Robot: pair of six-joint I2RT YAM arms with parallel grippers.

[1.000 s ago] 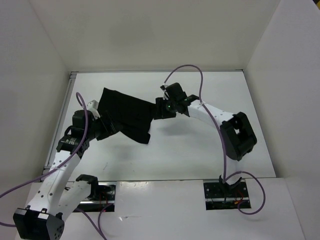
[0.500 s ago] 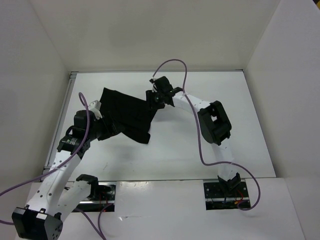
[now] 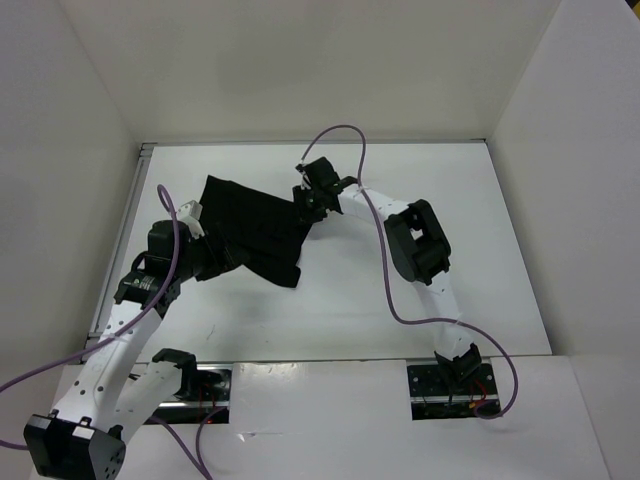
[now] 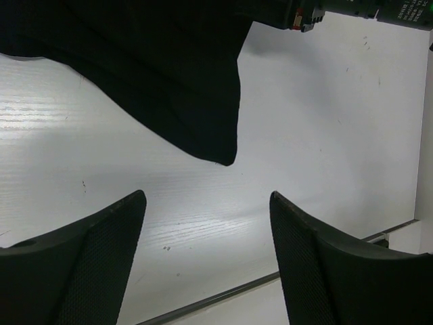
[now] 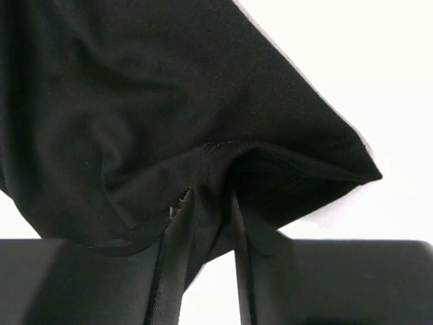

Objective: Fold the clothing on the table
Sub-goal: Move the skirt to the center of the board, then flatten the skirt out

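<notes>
While white walls (image 3: pixel 300 70) close it in on three sides, the desk (image 3: pixel 470 260) shows as a glossy white surface with a thin metal strip along its left edge. On its left-centre part lies the clothing (image 3: pixel 250 225), a plain black matte piece, rumpled and set on a slant, with one corner toward the far left and a pointed corner toward the near middle. The right arm (image 3: pixel 415 245) bends across the desk from its base at the near edge to the clothing's right edge, with a purple cable (image 3: pixel 335 130) looping above it. The left arm (image 3: pixel 125 330) reaches up to the clothing's left edge. At the right edge, the right gripper (image 5: pixel 206 196) has its jaws clenched on a gathered fold of the clothing, and the fabric bunches between the two fingers (image 5: pixel 177 264) in the right wrist view. The left gripper (image 4: pixel 206 196) has its jaws released and spread wide, with nothing between them. In the left wrist view they frame bare desk, and the clothing's pointed corner lies just beyond, clear of both fingers.
</notes>
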